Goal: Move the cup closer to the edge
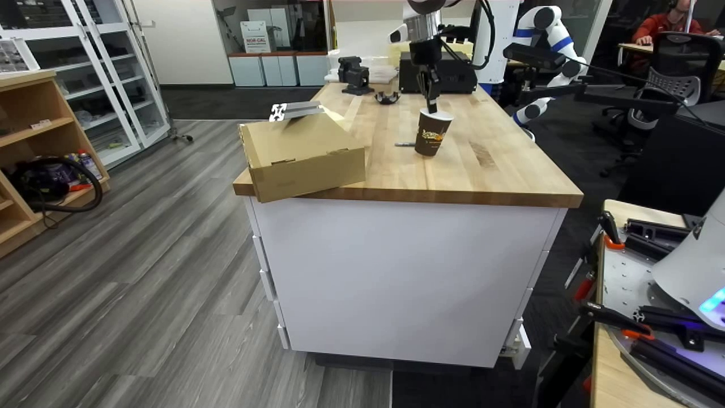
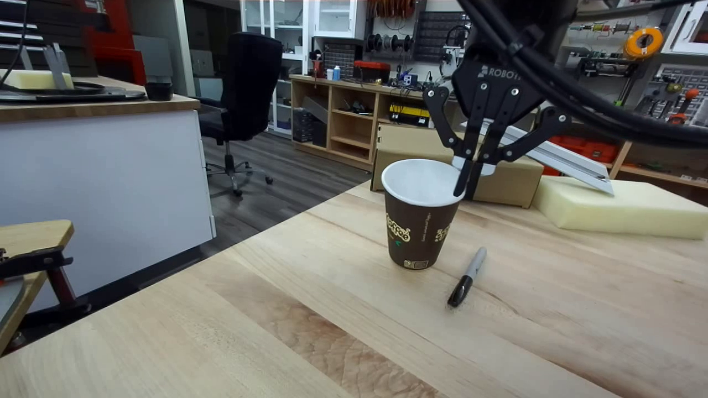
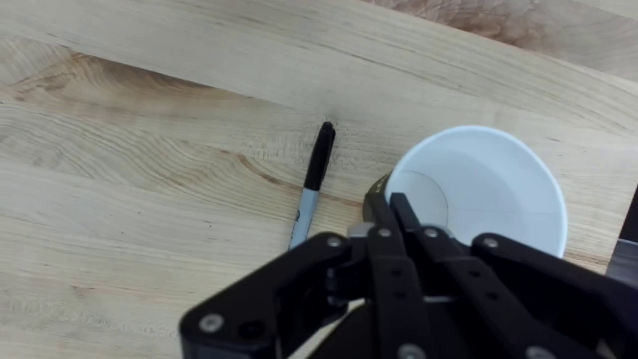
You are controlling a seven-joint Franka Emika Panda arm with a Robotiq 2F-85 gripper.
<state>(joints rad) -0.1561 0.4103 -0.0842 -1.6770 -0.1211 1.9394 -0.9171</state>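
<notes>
Near the marker [image 2: 468, 276] and a cardboard box [image 1: 308, 156] partly over the tabletop's edge [image 1: 436, 196], the cup [image 2: 419, 224], rim tight between fingers [image 2: 463, 179].

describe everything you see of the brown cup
The brown cup looks like paper: tapered, with pale "Coffee" lettering, a small green mark, and a white rim and interior. It is mouth up, apparently resting on the wooden table, in from the edge, beside a marker. The gripper straddles its rim, seemingly pinching it. Any slight tilt is unclear.
</notes>
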